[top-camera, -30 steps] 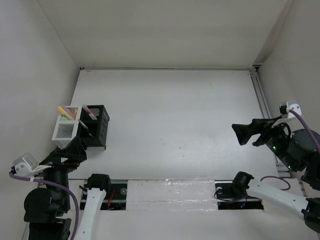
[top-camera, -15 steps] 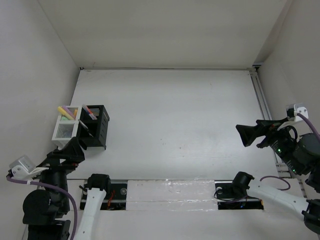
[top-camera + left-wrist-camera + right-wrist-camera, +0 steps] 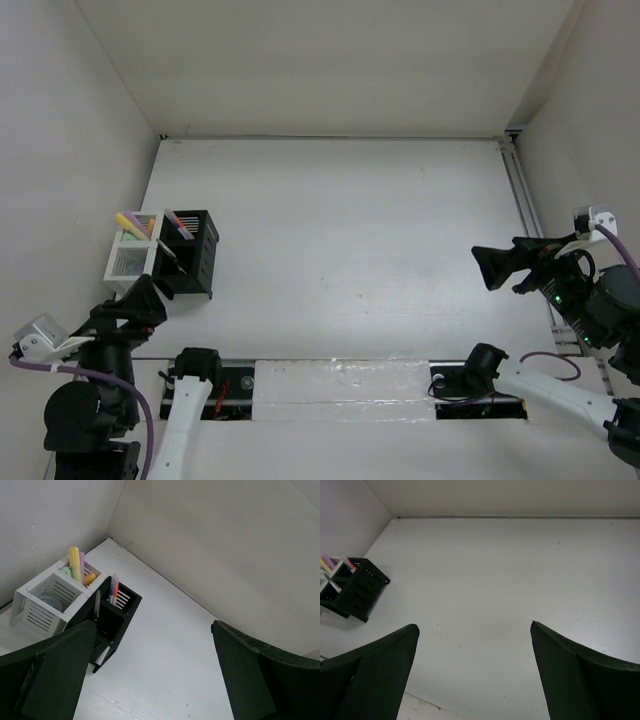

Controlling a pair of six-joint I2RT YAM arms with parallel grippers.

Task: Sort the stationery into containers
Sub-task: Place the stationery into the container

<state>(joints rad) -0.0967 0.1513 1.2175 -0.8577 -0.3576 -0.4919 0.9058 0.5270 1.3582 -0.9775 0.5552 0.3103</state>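
Stationery (image 3: 75,566): highlighters stand in far cell of white organiser (image 3: 37,620); pens (image 3: 114,586) in black holder (image 3: 129,601) right beside it; tub (image 3: 50,601) seems to sit in near cell.
Left gripper (image 3: 135,303): jaws wide apart, holding nothing, high up on this side of black holder.
Right gripper (image 3: 492,268): jaws wide apart, holding nothing, well apart from both containers.
Progress: probably finished, every item seen is inside a container.
Risk: left arm swinging down and forward could clip holder or protruding pens and tip it.
Cause: holder stands below and ahead of fingers.

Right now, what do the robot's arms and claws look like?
The left arm and right arm have white links and black joints. The left gripper and right gripper are matte black with broad wedge fingers. Purple cables trail from both wrists.
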